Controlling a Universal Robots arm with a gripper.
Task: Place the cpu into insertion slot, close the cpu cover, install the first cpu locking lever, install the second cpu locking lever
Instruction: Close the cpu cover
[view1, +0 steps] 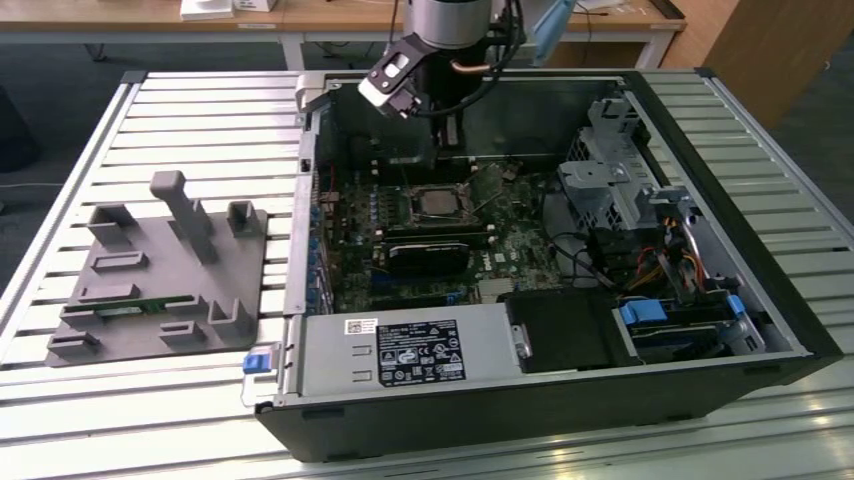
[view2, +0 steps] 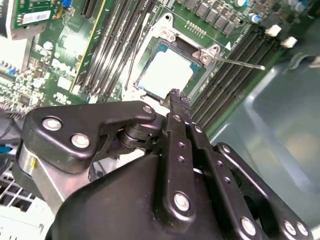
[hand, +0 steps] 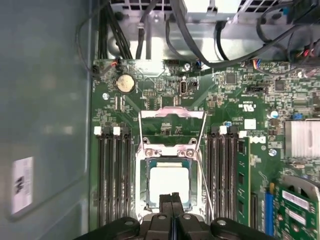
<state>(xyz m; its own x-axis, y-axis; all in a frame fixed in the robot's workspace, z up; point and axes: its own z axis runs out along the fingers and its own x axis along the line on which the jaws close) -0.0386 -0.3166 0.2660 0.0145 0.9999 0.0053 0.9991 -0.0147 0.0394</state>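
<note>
Cpu, small pale square metallic chip (hand: 169, 184), seated in dark silver-rimmed insertion slot (hand: 142, 186), well inside green circuit board's (hand: 220, 100) edges. Thin silvery cpu cover (hand: 170, 114) raised, exposing chip. Black gripper (hand: 172, 197) just above, fingers pressed together, empty, likely for pushing.

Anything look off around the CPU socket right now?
Nothing looks damaged or askew. The cpu sits square in the insertion slot, but the cpu cover is swung open, off the chip, and a thin locking lever sticks out sideways, apparently unlatched. The gripper hovers shut over the socket's edge.
</note>
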